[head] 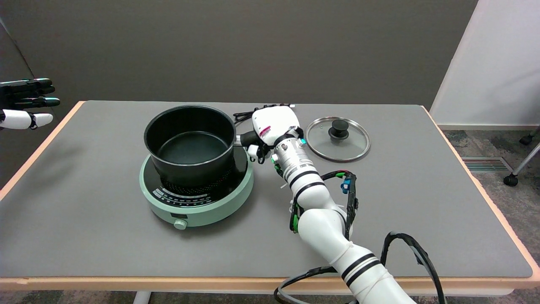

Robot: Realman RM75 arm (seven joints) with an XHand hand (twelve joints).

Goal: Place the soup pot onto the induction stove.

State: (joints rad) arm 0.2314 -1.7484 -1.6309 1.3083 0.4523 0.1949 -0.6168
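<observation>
The black soup pot (190,145) stands upright on the dark cooking plate of the pale green induction stove (198,200), left of the table's middle. Its short black handle (248,138) sticks out to the right. My right hand (272,126) is wrapped around that handle, palm down, with the fingers hidden beneath the white back of the hand. The pot is open and has nothing inside.
A glass lid (338,138) with a black knob lies flat just right of my hand. A black cable (244,115) runs behind the stove. The idle left hand (25,103) hangs at the upper left. The table's front edge (168,282) is wood-coloured.
</observation>
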